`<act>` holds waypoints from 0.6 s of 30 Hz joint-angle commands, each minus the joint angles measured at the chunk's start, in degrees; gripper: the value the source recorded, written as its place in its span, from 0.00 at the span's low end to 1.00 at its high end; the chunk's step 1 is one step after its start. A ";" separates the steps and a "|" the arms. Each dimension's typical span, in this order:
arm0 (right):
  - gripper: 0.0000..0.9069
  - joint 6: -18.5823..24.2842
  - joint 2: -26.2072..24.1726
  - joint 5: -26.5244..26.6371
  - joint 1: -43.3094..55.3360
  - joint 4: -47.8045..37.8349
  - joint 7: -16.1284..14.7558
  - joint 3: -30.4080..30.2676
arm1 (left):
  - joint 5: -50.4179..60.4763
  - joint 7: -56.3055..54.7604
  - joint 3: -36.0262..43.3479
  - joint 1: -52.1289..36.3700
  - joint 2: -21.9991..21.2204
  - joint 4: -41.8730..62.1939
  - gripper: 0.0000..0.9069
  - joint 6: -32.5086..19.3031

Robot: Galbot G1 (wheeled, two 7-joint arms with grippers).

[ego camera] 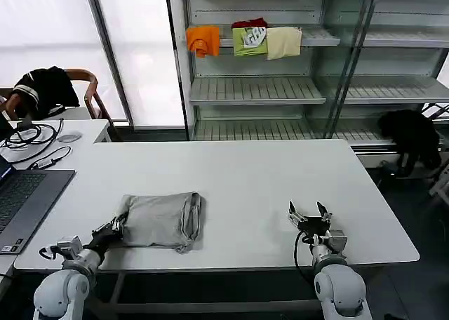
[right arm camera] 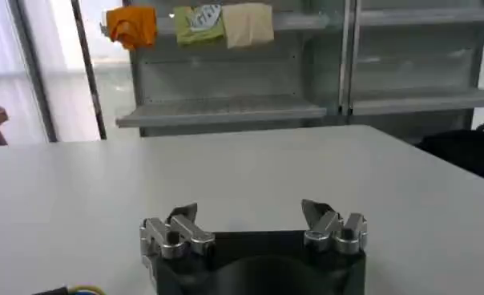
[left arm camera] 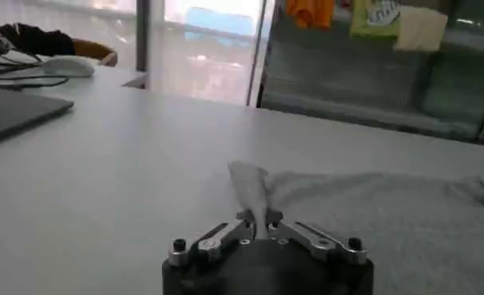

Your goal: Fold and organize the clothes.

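Observation:
A light grey shirt (ego camera: 163,220) lies folded into a rough square on the white table (ego camera: 245,180), near the front left. My left gripper (ego camera: 116,228) is at the middle of the shirt's left edge and is shut on a pinch of its cloth (left arm camera: 254,192), which stands up in a ridge between the fingers. The rest of the grey shirt (left arm camera: 386,208) spreads flat beyond it. My right gripper (ego camera: 309,213) rests open over bare table at the front right, well clear of the shirt, its fingertips (right arm camera: 316,212) wide apart with nothing between them.
A laptop (ego camera: 21,197), cables (ego camera: 31,134) and a mouse (ego camera: 69,137) lie on the adjoining desk at the left. Shelving (ego camera: 280,88) behind the table carries orange, green and cream garments (ego camera: 245,39). A black garment (ego camera: 414,134) lies at the right.

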 commanded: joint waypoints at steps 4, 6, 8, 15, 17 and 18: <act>1.00 0.45 -0.52 0.58 0.16 -0.80 0.12 0.09 | 24.15 5.29 -11.88 -4.13 11.92 -1.24 0.00 -10.33; 1.00 0.77 -0.53 0.69 0.30 -1.29 0.12 -0.07 | 26.68 6.41 -13.56 -5.39 15.64 -0.74 0.00 -10.56; 1.00 0.97 -0.48 0.72 0.42 -1.70 0.12 -0.18 | 28.31 7.88 -14.56 -7.18 20.28 -0.27 0.00 -10.17; 1.00 1.74 -0.80 1.46 0.51 -2.51 0.13 -0.11 | 29.84 11.30 -12.26 -12.23 29.24 -0.77 0.00 -8.09; 1.00 1.73 -0.95 2.66 0.35 -2.51 0.22 0.05 | 30.68 11.74 -10.74 -11.57 30.42 -1.90 0.01 -7.64; 1.00 1.78 -1.02 2.98 0.24 -2.58 0.23 0.17 | 31.02 11.72 -10.28 -11.32 30.13 -2.52 0.01 -7.56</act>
